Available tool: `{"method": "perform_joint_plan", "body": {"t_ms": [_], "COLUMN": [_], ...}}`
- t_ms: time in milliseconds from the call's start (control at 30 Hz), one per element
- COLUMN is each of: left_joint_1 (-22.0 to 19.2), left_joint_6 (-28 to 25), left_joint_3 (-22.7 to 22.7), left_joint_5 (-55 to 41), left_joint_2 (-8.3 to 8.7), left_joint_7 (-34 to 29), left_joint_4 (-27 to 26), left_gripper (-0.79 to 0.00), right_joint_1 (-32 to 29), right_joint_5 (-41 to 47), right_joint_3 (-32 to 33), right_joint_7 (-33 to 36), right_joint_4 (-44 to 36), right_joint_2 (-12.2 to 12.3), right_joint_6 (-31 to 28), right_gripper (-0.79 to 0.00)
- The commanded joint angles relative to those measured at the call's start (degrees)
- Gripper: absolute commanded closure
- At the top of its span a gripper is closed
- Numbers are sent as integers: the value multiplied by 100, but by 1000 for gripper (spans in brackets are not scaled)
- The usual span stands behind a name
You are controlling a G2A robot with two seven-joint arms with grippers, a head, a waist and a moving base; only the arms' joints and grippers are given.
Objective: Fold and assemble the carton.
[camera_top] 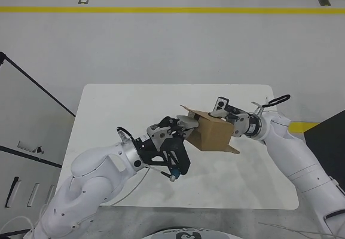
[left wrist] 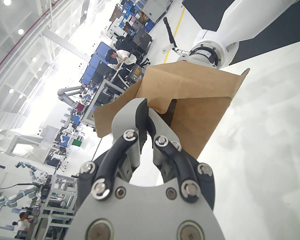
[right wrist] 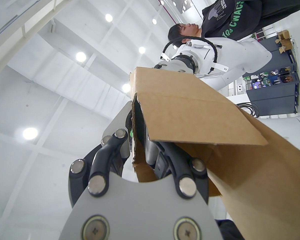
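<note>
Status: brown corrugated cardboard carton [camera_top: 213, 132], partly opened, over the middle of the white table [camera_top: 118, 107]; it is held clear of the table. At one end of the carton the left gripper [left wrist: 147, 109] is pinched onto a flap edge. At the opposite end the right gripper [right wrist: 138, 126] is clamped over a wall edge. Long axis runs gripper to gripper, both arms equally near. The next fold probably needs one side to let go.

Both my arms bend inward; my left tool [left wrist: 146, 112] and my right tool [right wrist: 136, 124] face each other, each pinched tight on opposite ends of the carton [camera_top: 214, 134].
</note>
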Motion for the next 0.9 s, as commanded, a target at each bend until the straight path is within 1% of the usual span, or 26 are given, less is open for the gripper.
{"method": "perform_joint_plan", "body": {"t_ms": [0, 333, 633, 867], "left_joint_1": [-13, -98, -100, -117], "left_joint_6": [0, -66, -113, -204], "left_joint_3": [30, 183, 148, 246], "left_joint_5": [21, 228, 192, 252], "left_joint_2": [-4, -23, -28, -34], "left_joint_7": [-2, -79, -65, -26], "left_joint_4": [5, 7, -29, -17], "left_gripper": [0, 0, 0, 0], "right_joint_1": [-7, -13, -29, -26], "right_joint_5": [-1, -100, -176, -209], "right_joint_3": [1, 8, 70, -1], "right_joint_7": [19, 91, 123, 122], "right_joint_4": [-7, -72, -97, -192], "right_joint_2": [-5, -14, -15, -17], "right_joint_6": [-18, -90, -122, -120], "right_gripper": [0, 0, 0, 0]}}
